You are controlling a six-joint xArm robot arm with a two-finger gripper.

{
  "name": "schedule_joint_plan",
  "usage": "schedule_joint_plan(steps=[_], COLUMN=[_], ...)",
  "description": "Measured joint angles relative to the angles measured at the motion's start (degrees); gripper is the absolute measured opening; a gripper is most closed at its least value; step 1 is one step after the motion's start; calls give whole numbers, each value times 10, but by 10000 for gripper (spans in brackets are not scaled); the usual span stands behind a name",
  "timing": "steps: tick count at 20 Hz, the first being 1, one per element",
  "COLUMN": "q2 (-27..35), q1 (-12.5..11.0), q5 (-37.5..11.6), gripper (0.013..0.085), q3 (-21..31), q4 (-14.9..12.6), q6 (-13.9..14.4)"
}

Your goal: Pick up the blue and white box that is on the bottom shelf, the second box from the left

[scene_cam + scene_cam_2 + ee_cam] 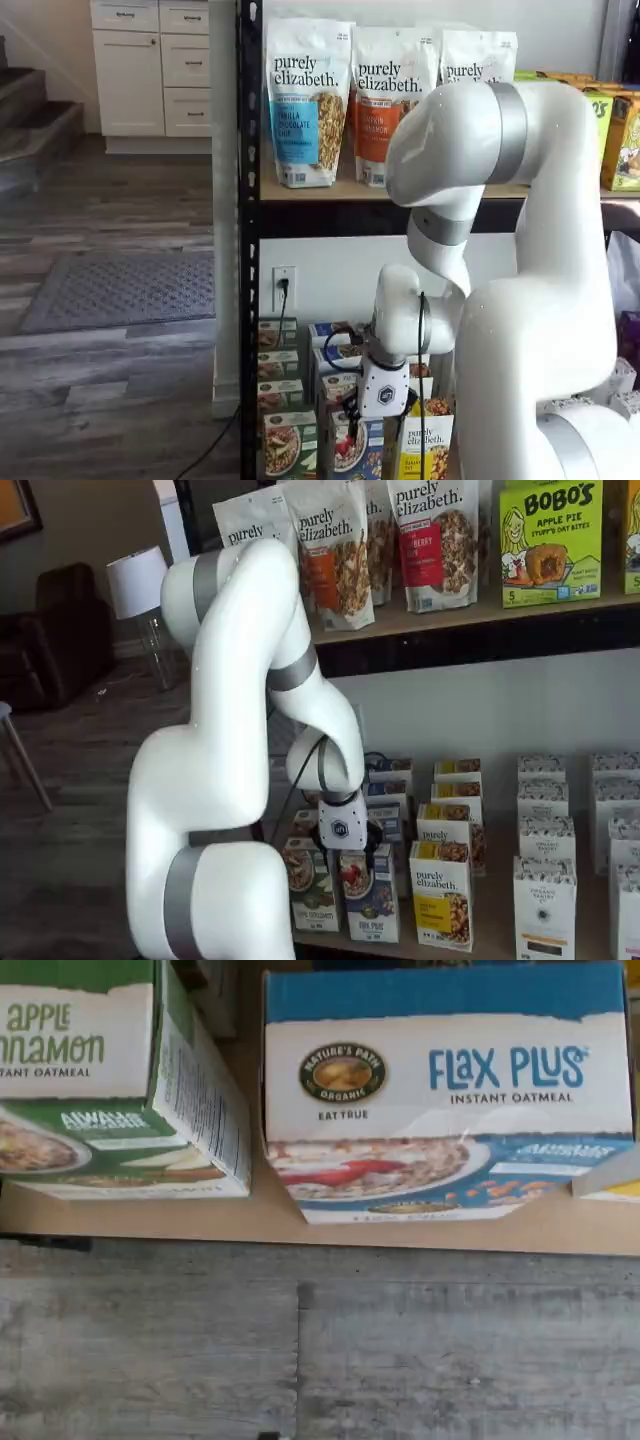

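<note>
The blue and white box (445,1090) reads "Flax Plus Instant Oatmeal" and stands upright at the front edge of the bottom shelf (270,1225). In both shelf views it is the front box of its row (352,450) (368,900). My gripper (357,425) hangs just above and in front of this box, also seen in a shelf view (350,856). Only its white body and a bit of black finger show, but it is open. Nothing is held.
A green-and-white apple cinnamon box (90,1080) (310,885) stands close beside the blue one. A yellow purely elizabeth box (425,445) (442,895) stands on the other side. The black rack post (248,250) and a cable (420,400) are near. Grey floor (300,1350) lies below the shelf edge.
</note>
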Motion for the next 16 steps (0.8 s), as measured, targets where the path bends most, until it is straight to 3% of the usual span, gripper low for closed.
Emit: schedule_joint_plan(steps=[16], q2=[47], q1=[-2], q5=[8], gripper=[850], q3=[-50], q4=[7], q6=[-8])
